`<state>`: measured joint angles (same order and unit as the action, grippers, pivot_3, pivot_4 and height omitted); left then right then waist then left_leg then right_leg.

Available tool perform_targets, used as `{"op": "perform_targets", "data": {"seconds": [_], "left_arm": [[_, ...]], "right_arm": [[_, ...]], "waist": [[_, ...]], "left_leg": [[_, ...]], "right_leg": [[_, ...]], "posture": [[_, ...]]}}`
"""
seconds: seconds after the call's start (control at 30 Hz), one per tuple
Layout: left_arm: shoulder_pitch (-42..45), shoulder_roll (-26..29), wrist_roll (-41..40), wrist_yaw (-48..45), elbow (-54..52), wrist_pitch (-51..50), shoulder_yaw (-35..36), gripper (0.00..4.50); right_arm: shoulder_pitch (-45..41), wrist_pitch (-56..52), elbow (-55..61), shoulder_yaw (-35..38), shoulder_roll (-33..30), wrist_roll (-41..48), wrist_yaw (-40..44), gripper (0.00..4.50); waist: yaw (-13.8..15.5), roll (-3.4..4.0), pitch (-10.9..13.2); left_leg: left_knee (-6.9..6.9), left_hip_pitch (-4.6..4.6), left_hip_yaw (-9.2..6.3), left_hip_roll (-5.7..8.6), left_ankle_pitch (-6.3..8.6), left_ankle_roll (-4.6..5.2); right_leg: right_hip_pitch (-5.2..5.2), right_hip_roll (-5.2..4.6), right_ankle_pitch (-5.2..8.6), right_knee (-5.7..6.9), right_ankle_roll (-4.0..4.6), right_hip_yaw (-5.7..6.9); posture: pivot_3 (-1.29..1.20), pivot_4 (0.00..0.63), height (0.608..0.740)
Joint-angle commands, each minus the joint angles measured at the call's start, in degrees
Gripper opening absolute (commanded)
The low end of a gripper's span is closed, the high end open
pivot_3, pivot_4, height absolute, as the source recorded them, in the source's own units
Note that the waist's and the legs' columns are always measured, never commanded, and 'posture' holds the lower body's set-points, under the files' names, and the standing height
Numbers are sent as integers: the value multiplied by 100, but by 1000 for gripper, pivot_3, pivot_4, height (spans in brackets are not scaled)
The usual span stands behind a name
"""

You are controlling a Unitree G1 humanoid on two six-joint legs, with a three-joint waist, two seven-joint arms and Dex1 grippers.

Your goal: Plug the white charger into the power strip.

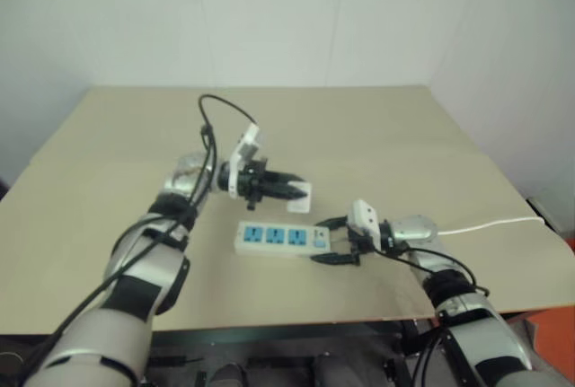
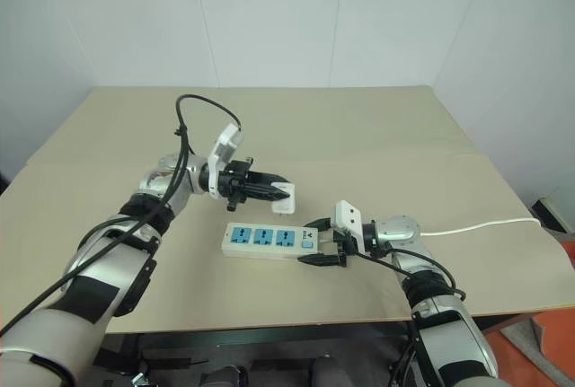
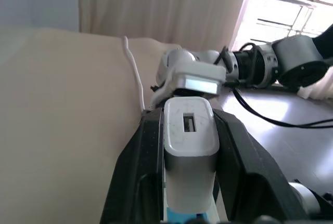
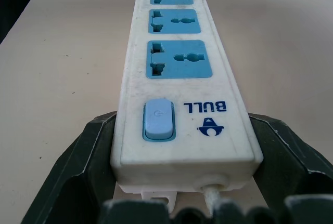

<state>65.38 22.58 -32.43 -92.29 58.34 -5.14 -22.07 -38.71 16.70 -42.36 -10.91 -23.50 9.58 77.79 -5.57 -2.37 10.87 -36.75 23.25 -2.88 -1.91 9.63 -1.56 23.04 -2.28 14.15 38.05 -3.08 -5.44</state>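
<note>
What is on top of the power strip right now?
Nothing is plugged into the power strip: three blue sockets, a switch and a logo show bare. The white charger is held above the table beside it. Its underside is hidden.

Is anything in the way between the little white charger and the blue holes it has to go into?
Nothing visible is. The left gripper holds the white charger in the air just behind the power strip. All three blue sockets are bare, and the right gripper sits around the strip's switch end, away from them.
</note>
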Motion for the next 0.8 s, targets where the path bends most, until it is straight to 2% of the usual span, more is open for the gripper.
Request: {"op": "perform_targets", "data": {"seconds": [0.03, 0.23, 0.8], "left_arm": [[-60, 64, -200, -21, -206, 168, -263, 1012], [-228, 69, -260, -21, -237, 366, -605, 1012], [-290, -46, 14, -21, 94, 542, -722, 1012]], "right_arm": [[203, -2, -175, -184, 5, -342, -75, 3406], [248, 25, -143, -206, -6, -372, -124, 3406], [263, 77, -141, -212, -30, -407, -169, 3406]], "waist": [[-1, 0, 0], [2, -1, -3], [1, -1, -5]], "left_leg": [[0, 0, 0, 0, 0, 0], [0, -2, 1, 0, 0, 0], [0, -2, 1, 0, 0, 0]], "right_leg": [[0, 0, 0, 0, 0, 0], [-2, 0, 0, 0, 1, -1], [-2, 0, 1, -3, 2, -1]], "posture": [[0, 150, 740], [0, 150, 740], [0, 150, 740]]}}
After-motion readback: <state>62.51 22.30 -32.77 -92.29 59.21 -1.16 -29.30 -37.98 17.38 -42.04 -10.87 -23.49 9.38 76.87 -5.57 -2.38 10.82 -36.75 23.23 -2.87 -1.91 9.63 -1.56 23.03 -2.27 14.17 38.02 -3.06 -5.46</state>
